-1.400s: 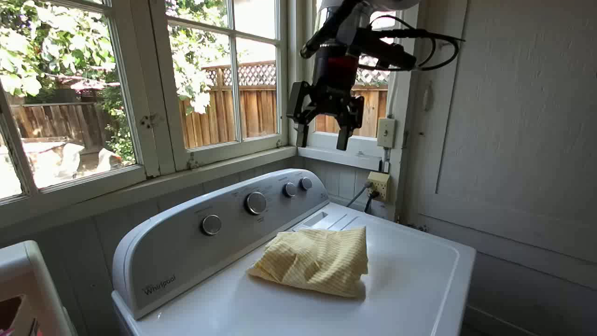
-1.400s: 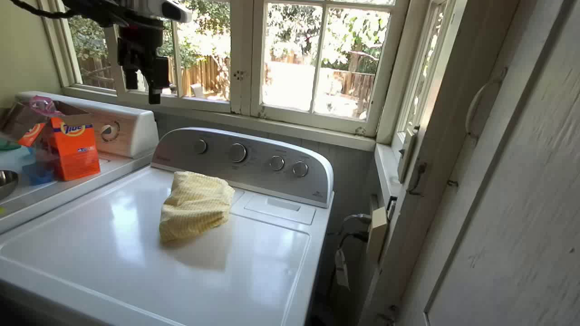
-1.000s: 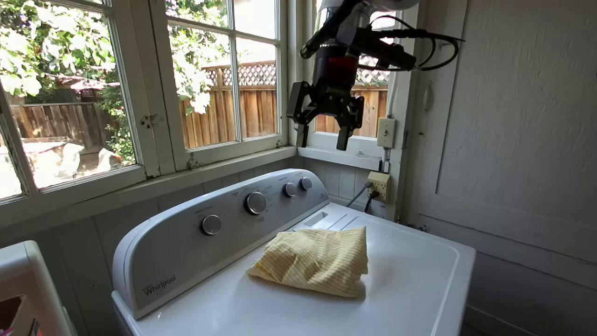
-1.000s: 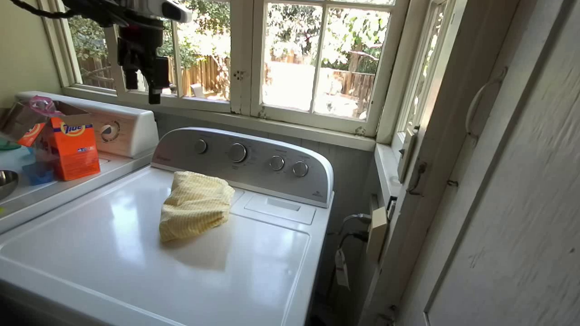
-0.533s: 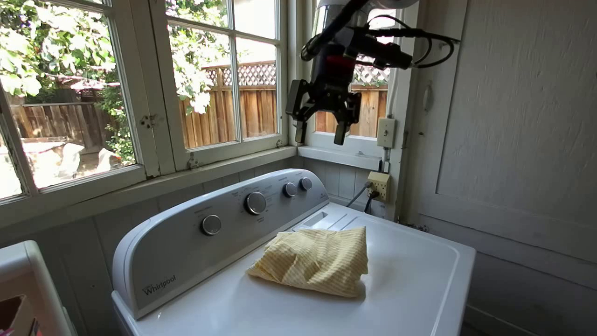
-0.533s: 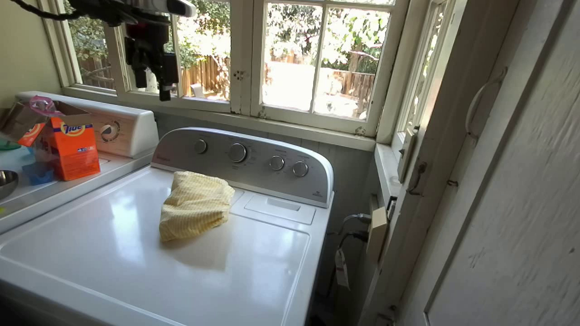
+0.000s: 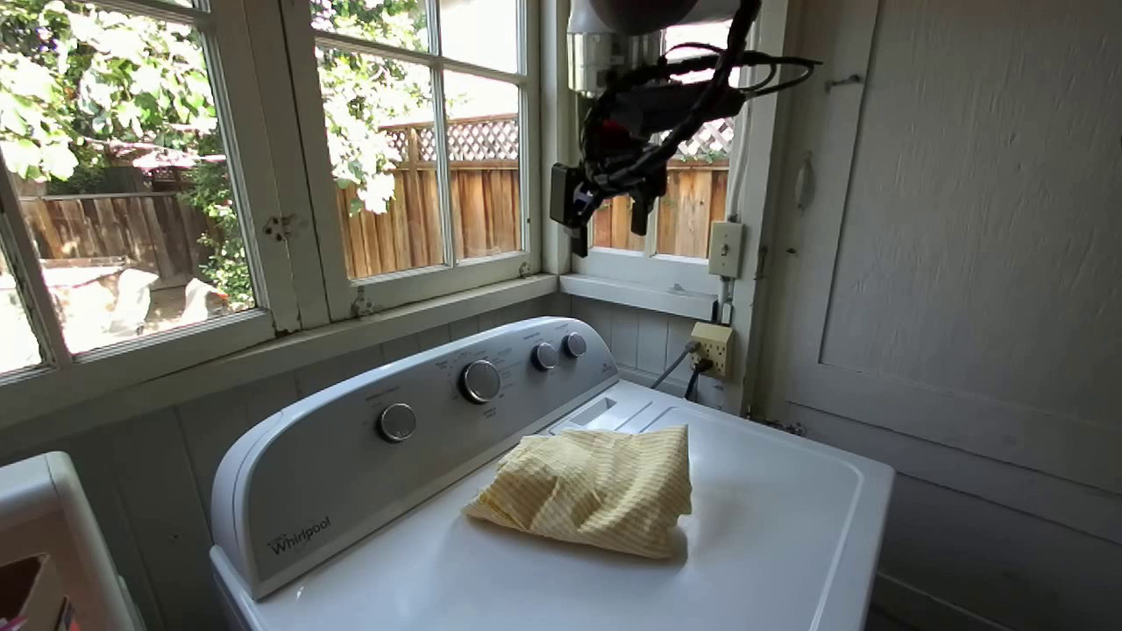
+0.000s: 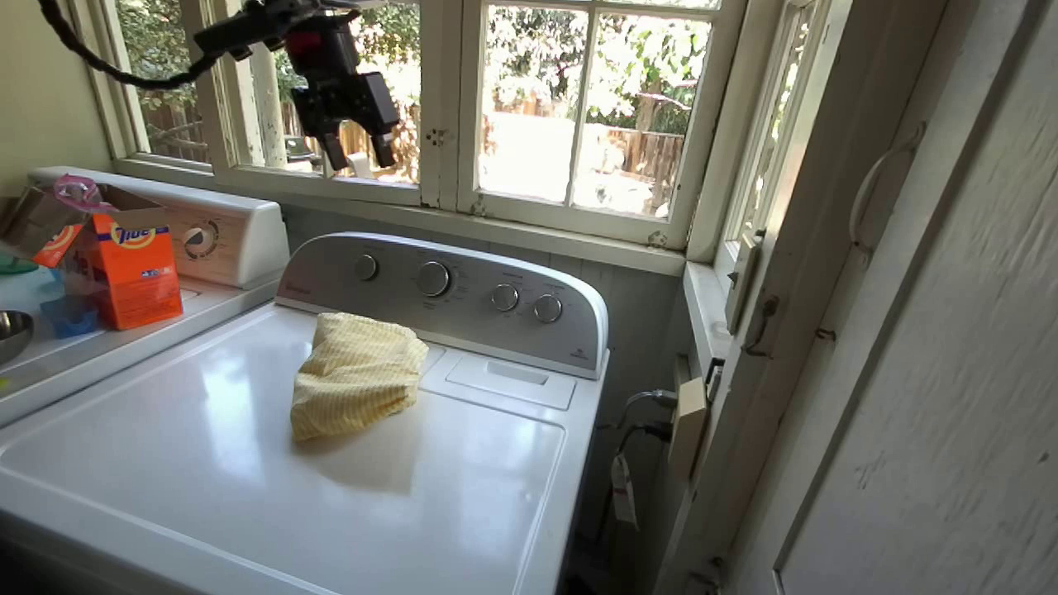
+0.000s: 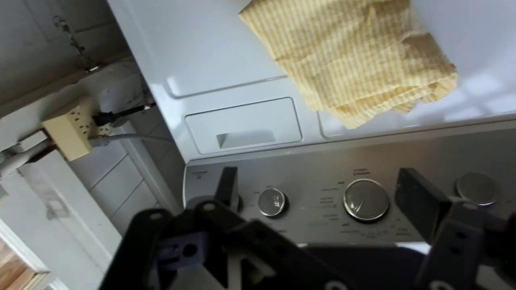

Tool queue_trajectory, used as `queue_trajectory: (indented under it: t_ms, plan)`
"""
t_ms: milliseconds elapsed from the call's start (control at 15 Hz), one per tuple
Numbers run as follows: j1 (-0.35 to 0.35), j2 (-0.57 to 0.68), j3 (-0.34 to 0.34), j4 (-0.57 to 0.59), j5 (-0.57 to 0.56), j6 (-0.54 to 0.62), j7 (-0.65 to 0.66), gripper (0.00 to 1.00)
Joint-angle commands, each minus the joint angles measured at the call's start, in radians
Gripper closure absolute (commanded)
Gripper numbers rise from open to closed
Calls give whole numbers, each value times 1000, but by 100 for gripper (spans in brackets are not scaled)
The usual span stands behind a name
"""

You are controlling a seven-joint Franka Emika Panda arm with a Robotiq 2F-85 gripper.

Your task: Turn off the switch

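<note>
The end effector (image 8: 360, 157) hangs with its jaws well apart, holding nothing; in the wrist view the dial panel (image 9: 314, 177) shows between them. A yellow checked cloth (image 9: 354, 56) lies crumpled near the panel. Well off from the end effector, the switch (image 7: 726, 249) sits above the outlet (image 7: 718, 352), its setting too small to read with confidence
</note>
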Motion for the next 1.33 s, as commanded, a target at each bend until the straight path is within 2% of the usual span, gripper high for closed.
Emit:
queue_trajectory:
  t_ms: [0,200,533,733,800,1267]
  plan:
    - [-37,75,9,89,-187,-34,121,0]
    - [-53,117,-13,158,-279,-95,180,0]
    - [-78,167,-87,252,-244,-155,199,0]
    - [-86,210,-124,289,-206,-122,213,0]
    - [-76,165,-123,246,-237,-118,185,0]
    - [-73,209,-138,286,-243,-120,207,0]
